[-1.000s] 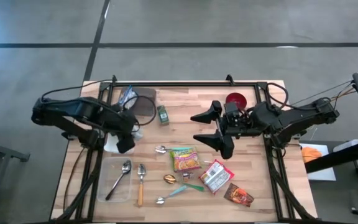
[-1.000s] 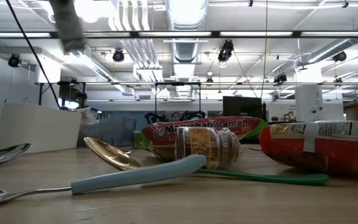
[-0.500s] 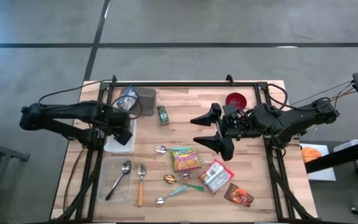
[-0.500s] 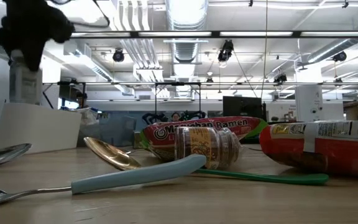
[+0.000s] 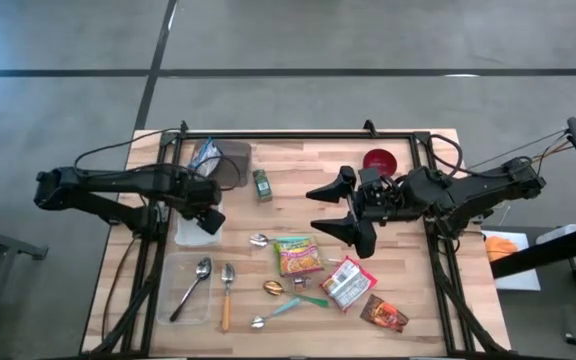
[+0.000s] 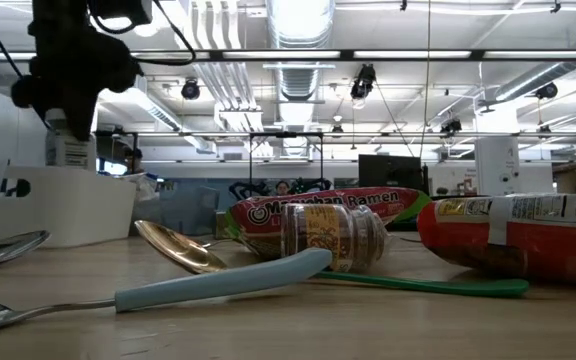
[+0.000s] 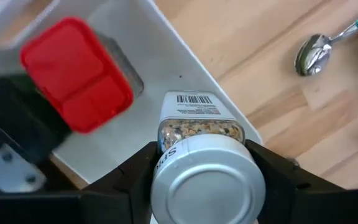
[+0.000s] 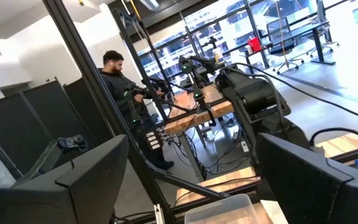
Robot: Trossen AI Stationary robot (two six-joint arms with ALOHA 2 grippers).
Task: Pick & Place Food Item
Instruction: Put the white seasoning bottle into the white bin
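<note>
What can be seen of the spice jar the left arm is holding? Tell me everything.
The spice jar is a small clear container with a round white plastic lid, a white label with a barcode, and a mixed, speckled seasoning showing through its wall. It sits clamped between the left gripper's two dark fingers, lid toward the wrist camera, held above the white bin, near its edge. It touches nothing but the fingers. A red-lidded container already lies in that bin.

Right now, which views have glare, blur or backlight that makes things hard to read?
Low view: bright ceiling strips backlight the left tool into a silhouette, and the near spoon is soft. Left wrist view: the jar's lid is fairly sharp, the red-lidded container blurred. High view: evenly lit, no glare.
</note>
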